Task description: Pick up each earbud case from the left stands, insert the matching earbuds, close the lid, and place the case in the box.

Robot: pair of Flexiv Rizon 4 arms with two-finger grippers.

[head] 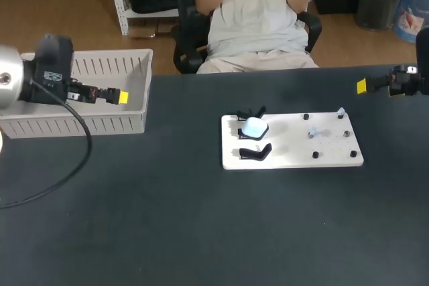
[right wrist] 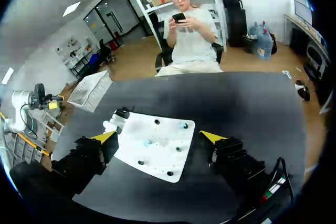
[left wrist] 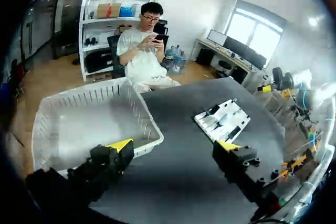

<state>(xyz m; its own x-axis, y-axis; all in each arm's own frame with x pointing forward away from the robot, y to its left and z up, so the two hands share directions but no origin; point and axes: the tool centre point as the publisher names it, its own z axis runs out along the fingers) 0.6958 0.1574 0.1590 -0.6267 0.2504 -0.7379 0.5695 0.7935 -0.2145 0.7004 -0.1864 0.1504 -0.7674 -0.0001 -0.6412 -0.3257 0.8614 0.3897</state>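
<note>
Head view: left claw (head: 119, 96) hangs over the white box (head: 80, 125) at the left end of the tabletop (head: 201, 232). Right claw (head: 362, 86) is at the far right, above the tabletop. The white board (head: 295, 155) lies between the two claws, nearer the right one. The earbud case (head: 255, 126) sits on the board's end toward my left claw, with black stands (head: 255, 154) on either side of it. Two small pale earbuds (head: 314, 133) sit on the end toward my right claw.

Left wrist view: left claw (left wrist: 173, 148) is spread wide and holds nothing. The box (left wrist: 79, 114) is under and ahead of one finger. The board (left wrist: 237, 113) is ahead of the other finger, well apart from it, with the case (left wrist: 221, 121) on it.

Right wrist view: right claw (right wrist: 158, 137) is spread wide and holds nothing. The board (right wrist: 157, 156) is below and ahead, between the fingers. The case (right wrist: 111, 126) is just ahead of one fingertip, not touching it. The box (right wrist: 92, 90) is far ahead, past the board.
</note>
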